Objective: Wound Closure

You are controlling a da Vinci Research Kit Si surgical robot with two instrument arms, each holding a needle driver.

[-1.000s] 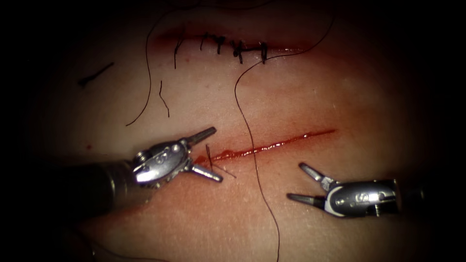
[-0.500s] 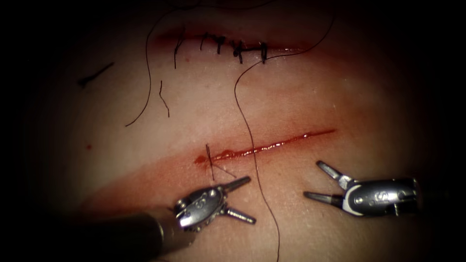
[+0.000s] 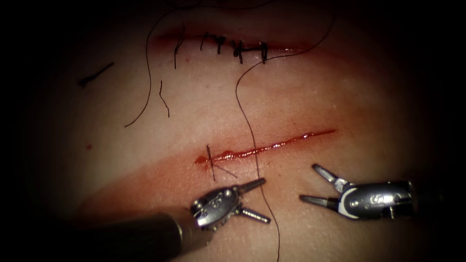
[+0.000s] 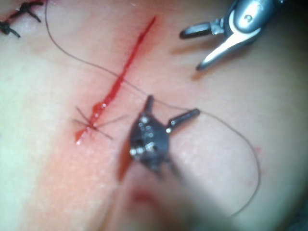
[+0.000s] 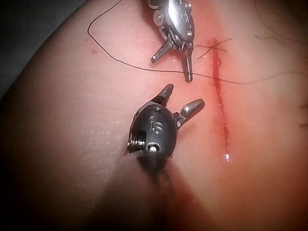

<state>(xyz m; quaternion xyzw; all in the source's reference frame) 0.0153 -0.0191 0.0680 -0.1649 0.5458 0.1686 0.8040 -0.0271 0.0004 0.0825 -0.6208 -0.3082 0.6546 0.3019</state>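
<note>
The open cut [image 3: 272, 144] runs across the tissue [image 3: 310, 97] with red fluid along it. One stitch [image 3: 210, 162] with short cut ends sits at its left end. A long dark thread [image 3: 252, 140] comes down from the upper wound, crosses the cut and passes just off the left tool's upper jaw tip. The left tool [image 3: 266, 201] lies below the cut, jaws open, holding nothing. The right tool [image 3: 308, 182] is below the cut's right half, jaws open and empty. In the left wrist view the thread [image 4: 216, 120] runs by the left tool [image 4: 173, 107].
An upper cut [image 3: 233, 46] is closed with several dark stitches. Loose thread pieces [image 3: 94, 75] lie on the tissue at the upper left. In the right wrist view the right tool [image 5: 185, 96] faces the left tool [image 5: 171, 70] near the cut [image 5: 219, 96].
The left tool has moved from the cut's left end down below the cut and rightward to the long thread. The right tool shifted slightly right, then back left.
</note>
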